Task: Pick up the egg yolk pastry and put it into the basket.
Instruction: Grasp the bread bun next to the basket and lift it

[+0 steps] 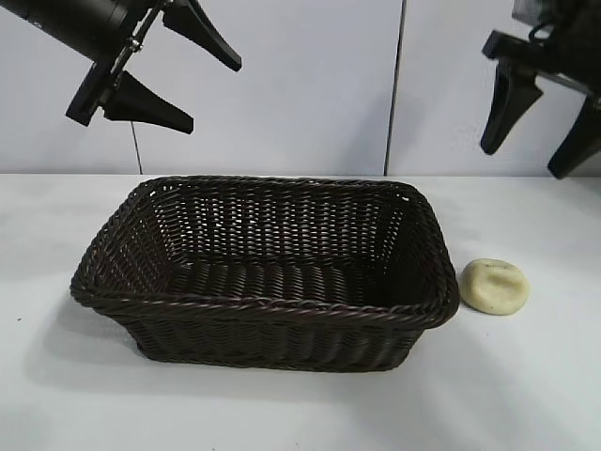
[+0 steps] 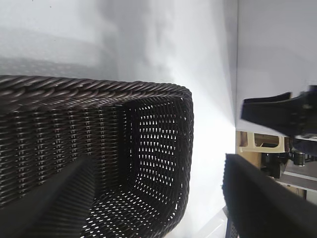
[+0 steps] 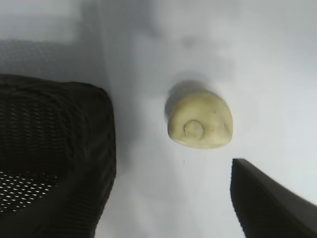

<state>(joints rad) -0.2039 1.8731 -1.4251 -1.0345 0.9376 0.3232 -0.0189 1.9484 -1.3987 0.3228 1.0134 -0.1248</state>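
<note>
Two grippers up, both spread and empty; pastry (image 1: 494, 286) on table (image 1: 282, 413) beside basket (image 1: 263, 301).

Pastry: pale, round, dented on top, resting on white table just off basket's right end in exterior view, apart from rim, untouched. Basket: dark brown wicker, rectangular, flared sides, braided rim, nothing inside that shows. Right gripper (image 1: 542, 117): high at upper right, above and slightly behind pastry, fingers pointing down, parted wide, holding nothing; two dark fingers (image 3: 267, 203) visible in right wrist view, well clear of pastry (image 3: 200, 121). Left gripper (image 1: 178, 80): high at upper left, over basket's left end, angled down toward middle, fingers parted, holding nothing; basket corner (image 2: 163, 148) below it in left wrist view.
</note>
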